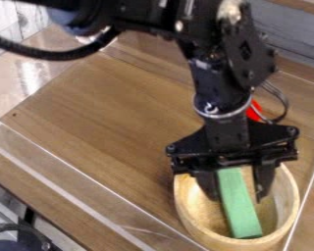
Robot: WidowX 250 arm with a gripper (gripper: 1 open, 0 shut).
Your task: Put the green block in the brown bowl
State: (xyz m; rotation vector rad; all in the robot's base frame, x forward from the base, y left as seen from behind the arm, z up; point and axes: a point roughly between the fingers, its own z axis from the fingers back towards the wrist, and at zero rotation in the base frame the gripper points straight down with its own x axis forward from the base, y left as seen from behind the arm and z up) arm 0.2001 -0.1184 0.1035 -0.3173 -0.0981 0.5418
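The brown bowl (186,211) sits at the front right of the wooden table. The green block (239,204) stands tilted inside it, its lower end down near the bowl's floor and its upper end still between my fingers. My gripper (235,182) hangs straight over the bowl, pointing steeply down. Its black fingers (206,182) are spread a little wider than the block, so the jaws look open and the block looks let go.
A sliver of a red toy (258,106) shows behind the arm, just beyond the bowl. A clear plastic wall (68,186) runs along the table's front left edge. Bare wood (94,118) stretches to the left of the arm.
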